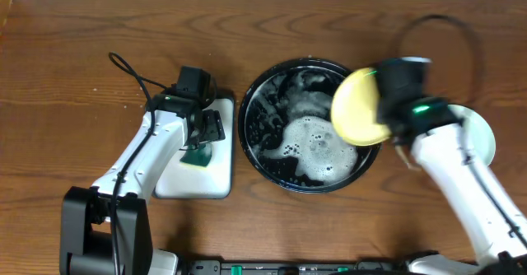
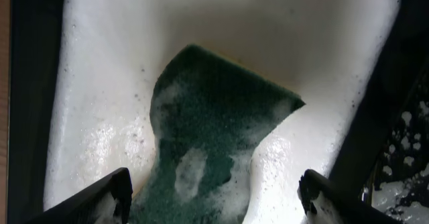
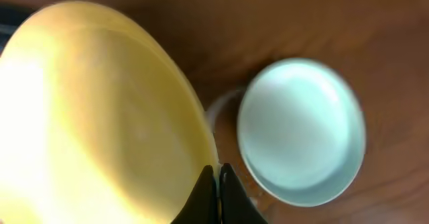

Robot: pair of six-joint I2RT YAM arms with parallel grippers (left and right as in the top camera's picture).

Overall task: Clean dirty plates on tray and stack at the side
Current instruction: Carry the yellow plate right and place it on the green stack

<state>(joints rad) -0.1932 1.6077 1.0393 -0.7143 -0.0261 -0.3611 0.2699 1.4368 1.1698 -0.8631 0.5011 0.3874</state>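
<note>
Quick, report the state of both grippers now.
Left gripper: open, over the green sponge.
Right gripper: shut on the rim of the yellow plate.

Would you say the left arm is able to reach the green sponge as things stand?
Probably yes: the left end effector hangs open right over the sponge, which lies uncovered on the white tray.

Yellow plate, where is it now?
Overhead view, right side: the right gripper holds the yellow plate over the tray's right rim, left of the mint plate.
</note>
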